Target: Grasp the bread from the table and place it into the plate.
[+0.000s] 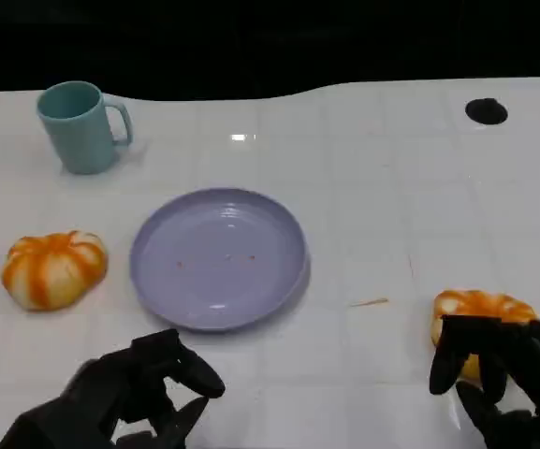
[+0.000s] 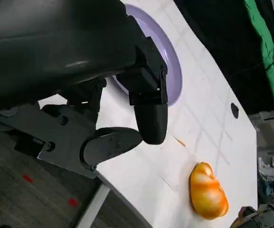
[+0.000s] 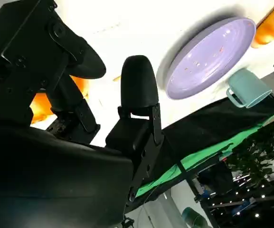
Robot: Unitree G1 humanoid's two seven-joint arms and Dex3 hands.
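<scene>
Hovering over the bread (image 1: 480,311), right hand (image 1: 508,369) with fingers nearly closed, nothing gripped.

No readable text, labels, brands, numbers or signs in any view. The teal mug (image 1: 80,126), lavender plate (image 1: 218,257), both orange-and-white bread pieces (image 1: 54,269) (image 1: 480,313) and the white tabletop (image 1: 391,215) are all unmarked. The black hand shells in the wrist views carry no legible print either.
</scene>
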